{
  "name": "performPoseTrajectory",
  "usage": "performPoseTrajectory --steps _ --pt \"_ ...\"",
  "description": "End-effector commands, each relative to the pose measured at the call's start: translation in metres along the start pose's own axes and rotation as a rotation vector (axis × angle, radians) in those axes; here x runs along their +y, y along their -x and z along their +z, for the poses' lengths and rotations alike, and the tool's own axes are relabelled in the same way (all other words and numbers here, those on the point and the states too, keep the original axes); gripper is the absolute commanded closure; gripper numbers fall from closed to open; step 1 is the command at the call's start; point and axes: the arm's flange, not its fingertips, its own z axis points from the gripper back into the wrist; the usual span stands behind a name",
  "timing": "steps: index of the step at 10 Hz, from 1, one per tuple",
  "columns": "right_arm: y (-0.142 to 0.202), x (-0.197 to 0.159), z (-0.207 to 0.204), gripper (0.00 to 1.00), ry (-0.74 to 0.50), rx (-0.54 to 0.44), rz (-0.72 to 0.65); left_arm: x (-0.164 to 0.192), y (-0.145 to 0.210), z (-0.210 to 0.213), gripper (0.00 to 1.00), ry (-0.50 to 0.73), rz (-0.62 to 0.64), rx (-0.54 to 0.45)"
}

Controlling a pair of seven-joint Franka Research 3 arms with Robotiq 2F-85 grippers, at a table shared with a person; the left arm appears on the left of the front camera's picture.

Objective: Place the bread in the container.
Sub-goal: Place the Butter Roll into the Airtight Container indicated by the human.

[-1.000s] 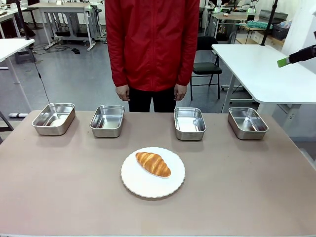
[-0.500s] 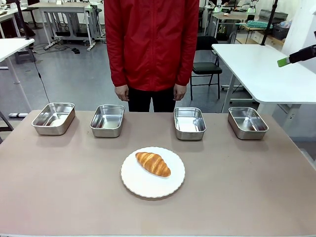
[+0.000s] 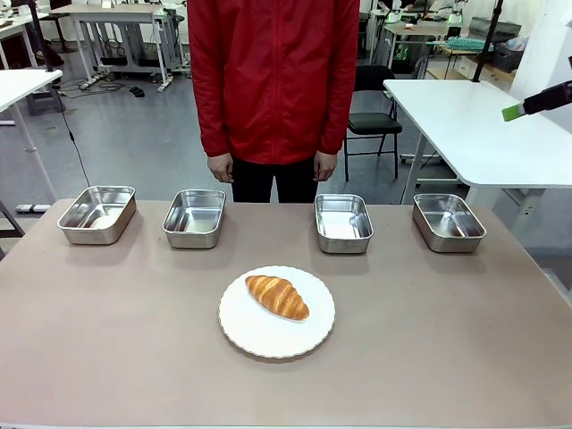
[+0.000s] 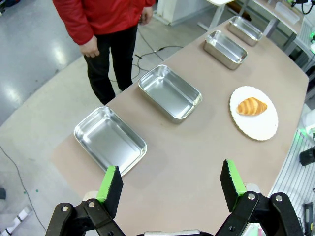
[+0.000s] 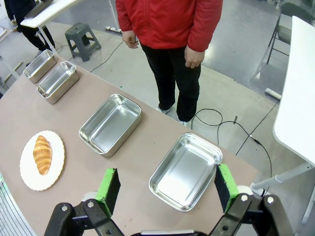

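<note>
Front view is showing the bread point(image 3: 278, 297) lying on the white plate point(image 3: 259, 347) at the middle of the worktop point(image 3: 107, 340). Its long axis is running from far-left to near-right, and it is sitting about midway between the two arms' sides. Four look-alike steel pans are sitting in a row beyond it. The inner-left pan point(image 3: 194, 217) and inner-right pan point(image 3: 343, 222) are lying nearest the plate, and both are looking empty. I cannot tell which one is meant as the container.

The left pincer point(image 4: 171, 183) is hanging high over the worktop's left end, spread wide and gripping nothing, with the bread well apart toward the right of its view. The right pincer point(image 5: 166, 189) is likewise hanging wide and empty over the right end, with the bread well apart at its view's left. Neither arm is looking clearly nearer, so either would be reaching down and inward.

Against half a second ago, bread, plate and pans are sitting unmoved, and the person point(image 3: 273, 80) is standing as before, hands down.
</note>
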Motion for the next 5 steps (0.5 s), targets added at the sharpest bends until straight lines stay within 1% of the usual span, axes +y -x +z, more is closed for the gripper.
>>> performPoseTrajectory --steps 1,5 --pt "0.0004 0.0002 0.0010 0.00 -0.009 -0.012 -0.001 -0.0010 0.0000 0.0006 0.00 0.007 -0.017 -0.002" --pt "0.0004 0.0002 0.0010 0.00 -0.009 -0.012 -0.001 -0.0010 0.0000 0.0006 0.00 0.007 -0.017 -0.002"
